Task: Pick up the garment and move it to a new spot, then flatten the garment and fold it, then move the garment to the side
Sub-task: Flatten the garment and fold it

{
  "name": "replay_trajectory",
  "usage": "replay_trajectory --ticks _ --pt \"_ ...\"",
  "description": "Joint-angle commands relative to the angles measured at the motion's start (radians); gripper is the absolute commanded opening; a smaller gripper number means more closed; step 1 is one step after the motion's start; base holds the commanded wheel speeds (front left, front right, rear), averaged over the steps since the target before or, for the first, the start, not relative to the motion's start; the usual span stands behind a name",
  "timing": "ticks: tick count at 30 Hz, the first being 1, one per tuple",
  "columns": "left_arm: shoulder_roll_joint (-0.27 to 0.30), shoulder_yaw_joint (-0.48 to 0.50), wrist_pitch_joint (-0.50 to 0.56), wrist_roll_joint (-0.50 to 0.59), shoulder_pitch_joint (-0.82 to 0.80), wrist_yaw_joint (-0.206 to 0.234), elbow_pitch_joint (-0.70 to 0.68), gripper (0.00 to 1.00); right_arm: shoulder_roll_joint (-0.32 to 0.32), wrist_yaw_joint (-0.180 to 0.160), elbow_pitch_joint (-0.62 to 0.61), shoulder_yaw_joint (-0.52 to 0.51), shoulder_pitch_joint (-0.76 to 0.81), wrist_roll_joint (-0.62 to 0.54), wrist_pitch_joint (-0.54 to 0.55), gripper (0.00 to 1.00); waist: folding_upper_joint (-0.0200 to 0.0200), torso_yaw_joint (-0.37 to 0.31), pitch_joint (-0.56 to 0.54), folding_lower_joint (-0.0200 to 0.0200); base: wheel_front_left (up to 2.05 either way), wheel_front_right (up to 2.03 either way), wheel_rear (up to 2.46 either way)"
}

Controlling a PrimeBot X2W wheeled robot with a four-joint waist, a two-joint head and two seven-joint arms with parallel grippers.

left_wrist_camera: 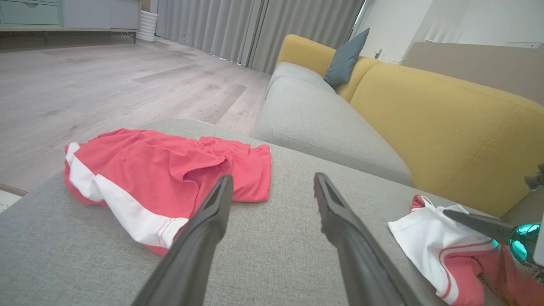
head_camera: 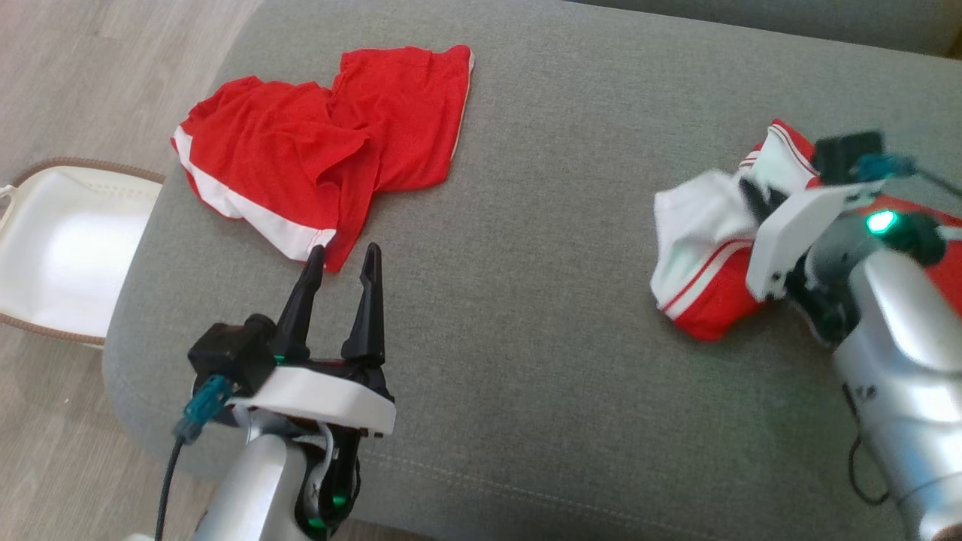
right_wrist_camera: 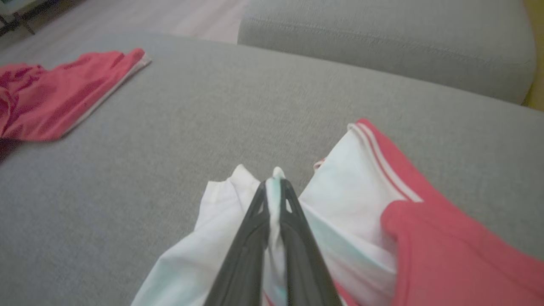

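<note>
A crumpled red-and-white garment (head_camera: 699, 240) lies at the right of the grey seat cushion (head_camera: 541, 248). My right gripper (head_camera: 751, 199) is shut on a white fold of this garment (right_wrist_camera: 348, 187); in the right wrist view the cloth is pinched between the tips of that gripper (right_wrist_camera: 276, 187). My left gripper (head_camera: 344, 259) stands open, its fingertips just short of the lower hem of a second red garment (head_camera: 316, 143) with a white band, lying rumpled at the far left. In the left wrist view that gripper (left_wrist_camera: 272, 182) holds nothing, with the red garment (left_wrist_camera: 148, 170) to its left.
A white basket (head_camera: 60, 248) sits on the wood floor beside the cushion's left edge. A yellow sofa backrest (left_wrist_camera: 446, 123) with a teal pillow (left_wrist_camera: 344, 59) rises behind the seat. Bare grey cushion lies between the two garments.
</note>
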Motion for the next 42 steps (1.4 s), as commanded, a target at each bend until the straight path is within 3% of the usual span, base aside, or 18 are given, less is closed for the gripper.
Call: replay_trajectory --ticks 1,9,15,27,28,29,32,36,42 --pt "0.002 0.03 -0.006 -0.009 -0.043 0.002 -0.031 1.0 -0.014 -0.001 -0.042 0.019 -0.064 0.025 -0.041 0.0 0.0 -0.003 0.001 0.0 0.0 0.0 0.0" --pt "0.002 0.03 -0.006 -0.011 -0.047 0.004 -0.028 1.0 -0.004 -0.001 -0.07 0.016 -0.194 0.046 -0.254 0.0 0.0 -0.007 -0.01 0.0 0.0 0.0 0.0" --pt "0.002 0.042 -0.006 -0.009 -0.037 0.006 -0.028 1.0 0.043 -0.001 -0.144 0.093 -0.219 0.034 -0.37 0.0 0.0 -0.014 -0.03 0.0 0.0 0.0 0.0" --pt "0.002 0.038 -0.006 -0.005 -0.008 0.011 -0.025 1.0 0.138 -0.001 -0.234 0.394 0.045 -0.016 -0.363 0.0 0.0 -0.041 -0.077 0.0 0.0 0.0 0.0" --pt "0.002 0.037 -0.006 -0.004 -0.005 0.011 -0.023 1.0 0.143 -0.001 -0.228 0.413 0.069 -0.024 -0.362 0.31 0.0 -0.044 -0.083 0.0 0.0 0.0 0.0" --pt "0.002 0.037 -0.006 -0.003 -0.002 0.01 -0.023 1.0 0.147 -0.001 -0.221 0.431 0.091 -0.029 -0.358 1.0 0.0 -0.047 -0.088 0.0 0.0 0.0 0.0" --pt "0.002 0.038 -0.006 0.002 0.008 0.011 -0.019 1.0 0.158 -0.001 -0.213 0.479 0.145 -0.01 -0.342 1.0 0.0 -0.057 -0.108 0.0 0.0 0.0 0.0" --pt "0.002 0.045 -0.006 0.01 0.023 0.01 -0.017 1.0 0.147 -0.001 -0.218 0.46 0.181 -0.003 -0.333 1.0 0.0 -0.08 -0.136 0.0 0.0 0.0 0.0" --pt "0.002 0.05 -0.006 0.011 0.047 0.016 -0.028 1.0 0.126 -0.001 -0.28 0.209 0.243 -0.069 -0.358 1.0 0.0 -0.135 -0.171 0.0 0.0 0.0 0.0"
